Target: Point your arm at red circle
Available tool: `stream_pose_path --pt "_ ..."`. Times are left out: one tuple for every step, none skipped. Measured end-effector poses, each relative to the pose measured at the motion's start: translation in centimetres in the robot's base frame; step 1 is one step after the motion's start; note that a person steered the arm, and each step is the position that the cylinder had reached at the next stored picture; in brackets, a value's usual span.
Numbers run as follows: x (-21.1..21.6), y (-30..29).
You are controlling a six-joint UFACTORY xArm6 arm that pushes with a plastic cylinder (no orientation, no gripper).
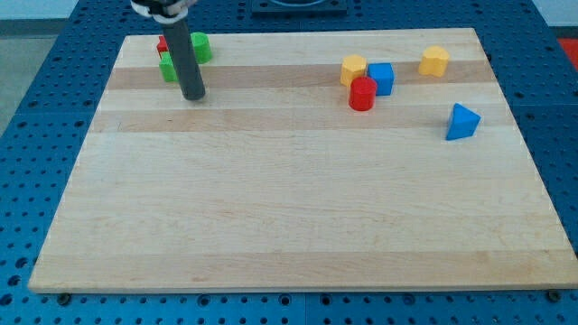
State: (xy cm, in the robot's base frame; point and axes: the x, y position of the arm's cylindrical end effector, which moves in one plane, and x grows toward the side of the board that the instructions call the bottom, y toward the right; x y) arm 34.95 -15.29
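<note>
The red circle is a short red cylinder at the view's upper right, touching a yellow block and a blue cube. My tip rests on the board at the view's upper left, far to the left of the red circle. Just behind the rod sit two green blocks, one at the rod's right and one at its left, and a small red block, all partly hidden by the rod.
A second yellow block sits near the board's top right. A blue triangular block lies to the right of the red circle. The wooden board lies on a blue perforated table.
</note>
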Motion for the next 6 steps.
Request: stream_pose_path --pt "4.0 4.0" --pt "6.3 10.3" --pt "6.6 14.0" --pt "6.6 17.2" --pt "6.5 21.0" --pt "5.4 25.0"
